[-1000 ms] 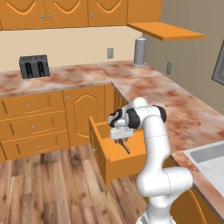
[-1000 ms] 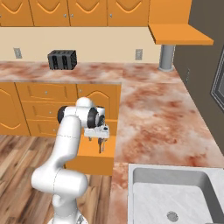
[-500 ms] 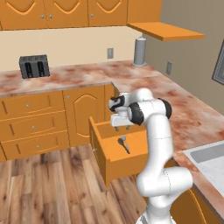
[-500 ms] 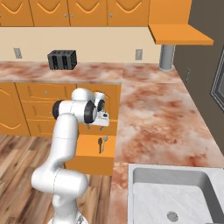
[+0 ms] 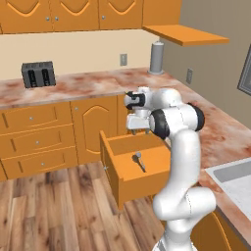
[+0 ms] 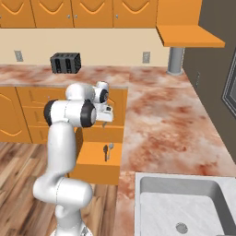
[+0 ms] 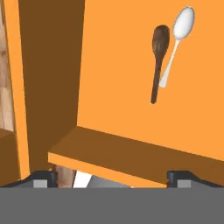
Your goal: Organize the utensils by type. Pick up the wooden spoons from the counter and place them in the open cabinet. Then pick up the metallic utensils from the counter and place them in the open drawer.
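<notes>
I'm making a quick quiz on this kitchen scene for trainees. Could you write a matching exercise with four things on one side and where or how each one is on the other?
Things:
1. metal spoon
2. toaster
3. gripper
4. drawer

Places or states:
A. pulled out from the base units
B. open, above the drawer
C. lying on the drawer floor
D. standing on the counter by the back wall

Pairs: 1-C, 2-D, 3-B, 4-A

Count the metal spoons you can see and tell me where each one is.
1. A metal spoon lies on the floor of the open drawer, a dark wooden spoon beside it. More spoons could be hidden elsewhere.
</notes>
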Tool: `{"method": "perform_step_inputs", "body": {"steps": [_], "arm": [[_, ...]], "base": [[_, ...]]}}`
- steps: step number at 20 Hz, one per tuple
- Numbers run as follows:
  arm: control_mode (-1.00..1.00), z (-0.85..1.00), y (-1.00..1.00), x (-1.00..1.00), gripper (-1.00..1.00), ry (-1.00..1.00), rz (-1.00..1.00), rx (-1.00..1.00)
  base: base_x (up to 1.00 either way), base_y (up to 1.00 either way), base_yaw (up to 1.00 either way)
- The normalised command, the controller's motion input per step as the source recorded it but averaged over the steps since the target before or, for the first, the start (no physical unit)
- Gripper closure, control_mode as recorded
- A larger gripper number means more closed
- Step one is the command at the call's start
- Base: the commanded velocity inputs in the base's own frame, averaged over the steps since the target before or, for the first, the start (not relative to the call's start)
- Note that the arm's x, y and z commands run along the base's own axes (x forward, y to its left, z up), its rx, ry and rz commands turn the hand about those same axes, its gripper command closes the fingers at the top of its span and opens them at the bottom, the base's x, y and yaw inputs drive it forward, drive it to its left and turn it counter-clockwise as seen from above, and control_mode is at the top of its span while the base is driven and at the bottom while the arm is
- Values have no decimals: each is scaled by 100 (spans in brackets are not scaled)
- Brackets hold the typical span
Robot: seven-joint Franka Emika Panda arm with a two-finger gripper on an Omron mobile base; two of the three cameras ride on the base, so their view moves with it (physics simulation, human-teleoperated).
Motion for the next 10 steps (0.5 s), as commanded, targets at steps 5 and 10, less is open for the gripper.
{"method": "perform_step_inputs", "body": {"steps": [5, 10], "arm": [[-100, 69, -4, -93, -100, -3, 0, 0], [-100, 42, 0, -100, -100, -33, 0, -1]], "base": [[0, 0, 0], [0, 0, 0]]}}
